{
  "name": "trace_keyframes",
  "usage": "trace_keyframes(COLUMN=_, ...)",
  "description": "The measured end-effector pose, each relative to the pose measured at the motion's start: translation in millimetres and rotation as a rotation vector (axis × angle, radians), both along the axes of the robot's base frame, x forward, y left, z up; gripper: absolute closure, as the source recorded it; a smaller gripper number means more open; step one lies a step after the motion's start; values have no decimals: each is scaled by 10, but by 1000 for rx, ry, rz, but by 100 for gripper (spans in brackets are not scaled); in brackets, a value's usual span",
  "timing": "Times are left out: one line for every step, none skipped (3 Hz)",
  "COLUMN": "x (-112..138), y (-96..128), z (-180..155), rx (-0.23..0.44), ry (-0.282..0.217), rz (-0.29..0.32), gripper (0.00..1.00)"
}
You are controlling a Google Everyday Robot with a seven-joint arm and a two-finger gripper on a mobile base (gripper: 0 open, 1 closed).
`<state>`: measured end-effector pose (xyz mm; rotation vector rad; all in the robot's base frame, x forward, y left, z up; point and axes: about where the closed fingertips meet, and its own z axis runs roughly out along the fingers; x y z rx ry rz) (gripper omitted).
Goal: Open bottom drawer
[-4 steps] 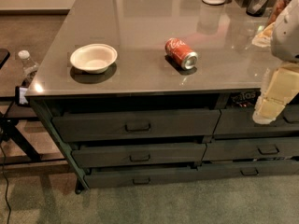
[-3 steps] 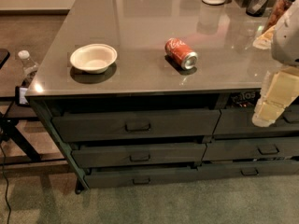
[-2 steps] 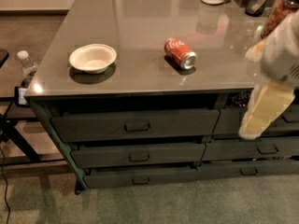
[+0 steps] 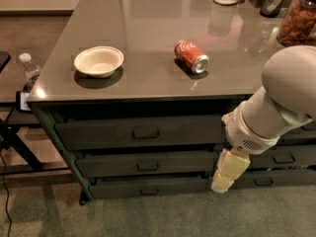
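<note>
Bottom drawer (image 4: pixel 123 186) shut, lowest in left stack, just above the carpet (image 4: pixel 148 216); floor in front is open. Gripper (image 4: pixel 224 176) hangs low at drawer's right edge, well right of its loop handle (image 4: pixel 149 191). Gripper open/closed: open.

You're in what looks like an office kitchenette: a grey counter (image 4: pixel 148 23) over metal drawers (image 4: pixel 98 132) holds a bowl (image 4: pixel 98 60), a can (image 4: pixel 191 57) and, upper right, a snack jar (image 4: pixel 297 19). The gripper (image 4: pixel 222 180) hangs at lower right.

Tbl (image 4: pixel 148 23): bowl (image 4: pixel 98 60), cola can (image 4: pixel 191 57), jar (image 4: pixel 297 19); gripper (image 4: pixel 224 180) below front edge.
</note>
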<state>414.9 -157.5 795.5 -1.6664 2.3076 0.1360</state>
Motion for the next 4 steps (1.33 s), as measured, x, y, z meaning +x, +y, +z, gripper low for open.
trace_keyframes(x=0, y=0, z=1, rx=0, ry=0, rz=0, gripper=0)
trace_keyframes(x=-77, y=77, z=-433, rx=-21, ry=42, rz=-8, gripper=0)
trace_keyframes(x=-139, y=237, z=-1255, rx=-30, ry=126, rz=-19, gripper=0)
trace_keyframes(x=-117, y=397, z=-1907, rx=-11, ry=194, rz=-23, gripper=0)
